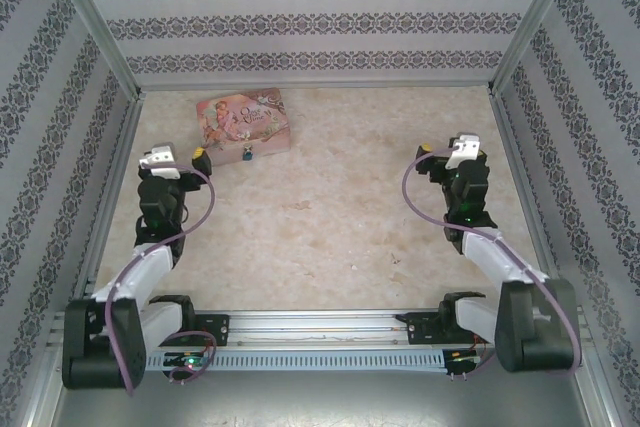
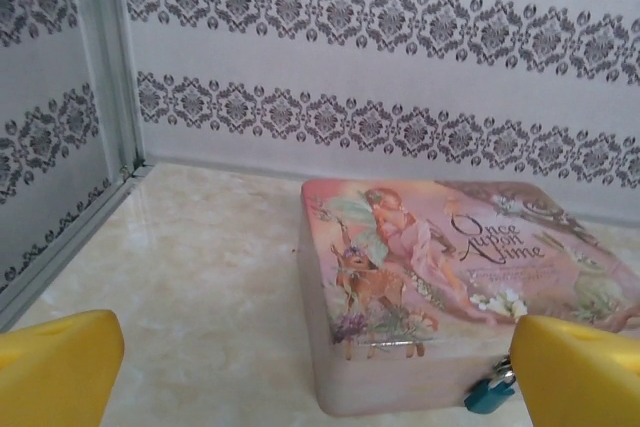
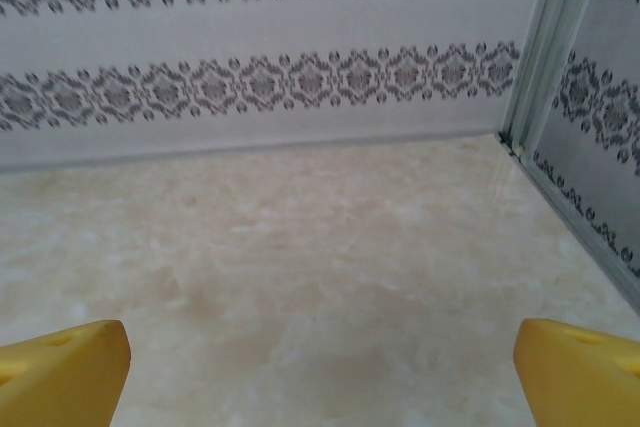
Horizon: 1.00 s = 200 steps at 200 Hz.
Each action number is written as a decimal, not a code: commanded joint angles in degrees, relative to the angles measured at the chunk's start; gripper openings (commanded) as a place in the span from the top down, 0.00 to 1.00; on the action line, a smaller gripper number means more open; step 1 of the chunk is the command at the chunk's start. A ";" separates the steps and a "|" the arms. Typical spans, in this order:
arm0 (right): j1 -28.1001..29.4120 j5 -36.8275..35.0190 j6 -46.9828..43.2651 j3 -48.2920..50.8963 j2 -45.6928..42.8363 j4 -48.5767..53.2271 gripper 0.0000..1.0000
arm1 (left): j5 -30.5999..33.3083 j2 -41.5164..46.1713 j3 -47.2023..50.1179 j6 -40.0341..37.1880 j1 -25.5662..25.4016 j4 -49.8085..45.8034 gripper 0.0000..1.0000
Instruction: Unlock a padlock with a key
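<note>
A tiny teal padlock (image 2: 489, 394) with a silver shackle hangs at the front side of a pink illustrated tin box (image 2: 455, 277), low in the left wrist view and half behind my right yellow finger. From above, the padlock (image 1: 246, 156) sits at the box's near edge. My left gripper (image 1: 183, 157) is open, just left of the box (image 1: 245, 120), nothing between its yellow fingers (image 2: 60, 362). My right gripper (image 1: 447, 152) is open over bare table, its fingers (image 3: 65, 367) wide apart. No key is visible.
Patterned walls with metal posts (image 1: 95, 32) enclose the marble-look table (image 1: 330, 217) on three sides. Both arm bases stand on a rail (image 1: 310, 332) at the near edge. A corner post (image 3: 540, 42) stands close on the right.
</note>
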State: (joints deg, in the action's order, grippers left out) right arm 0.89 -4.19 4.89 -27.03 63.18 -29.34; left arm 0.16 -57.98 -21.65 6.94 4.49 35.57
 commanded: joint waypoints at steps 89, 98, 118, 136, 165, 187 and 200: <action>11.21 18.31 25.39 -20.56 10.04 25.40 0.01 | 0.93 0.07 -22.30 23.69 2.71 -46.19 0.01; 12.83 19.10 26.01 -22.40 12.96 24.92 0.01 | -1.10 -1.70 -23.67 24.43 3.46 -47.05 0.01; 16.06 20.28 26.68 -26.58 18.83 23.91 0.02 | -6.43 -5.46 -25.55 26.08 5.13 -47.47 0.01; 18.18 21.54 27.75 -30.75 24.04 22.71 0.02 | -12.48 -8.43 -26.85 27.49 6.58 -46.54 0.03; 19.73 24.73 33.39 -37.06 32.17 20.42 0.02 | -20.29 -12.39 -28.71 28.67 8.95 -44.66 0.11; 20.28 30.74 36.17 -43.15 38.65 19.20 0.02 | -25.18 -14.81 -28.80 30.76 11.49 -40.06 0.13; 20.88 30.88 37.32 -45.97 41.65 19.24 0.02 | -27.54 -16.89 -29.53 31.38 12.42 -37.88 0.14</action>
State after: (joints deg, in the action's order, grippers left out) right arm 20.80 21.89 37.78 -67.92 100.62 -7.66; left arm -19.57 -72.38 -48.80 35.31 14.81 -7.33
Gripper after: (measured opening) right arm 0.985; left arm 0.867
